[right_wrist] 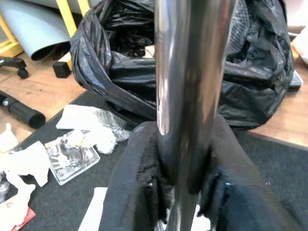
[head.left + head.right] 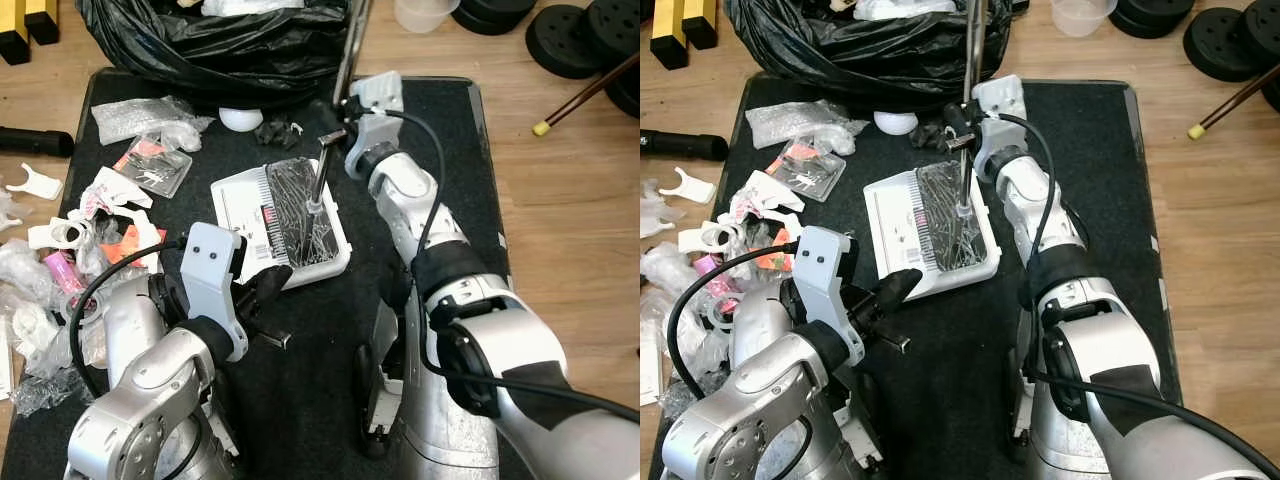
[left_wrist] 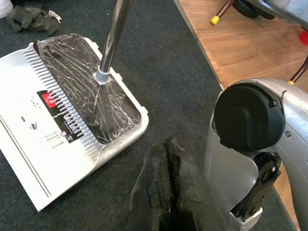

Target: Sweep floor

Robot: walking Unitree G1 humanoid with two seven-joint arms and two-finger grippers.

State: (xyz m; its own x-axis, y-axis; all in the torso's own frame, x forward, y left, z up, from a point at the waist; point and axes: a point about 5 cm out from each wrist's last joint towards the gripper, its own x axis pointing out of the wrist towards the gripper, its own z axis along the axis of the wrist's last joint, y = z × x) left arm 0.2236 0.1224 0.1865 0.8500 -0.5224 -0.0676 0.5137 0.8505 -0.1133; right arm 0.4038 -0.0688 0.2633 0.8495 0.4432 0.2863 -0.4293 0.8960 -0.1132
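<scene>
A white dustpan with a plastic-wrapped black broom head in it lies on the black mat (image 2: 420,130). The broom's shiny metal handle (image 2: 345,60) rises toward the black rubbish bag. My right gripper (image 1: 180,185) is shut on that metal handle (image 1: 187,91), above the dustpan's far side. My left gripper (image 3: 166,178) is shut with nothing in it, its black fingers (image 2: 262,290) just short of the dustpan's near edge (image 3: 110,149).
A black rubbish bag (image 2: 220,40) sits open at the mat's far edge. Plastic wrappers and white scraps (image 2: 110,210) litter the mat's left side and the wooden floor. Black weight plates (image 2: 580,35) and a thin stick (image 2: 585,95) lie at the far right.
</scene>
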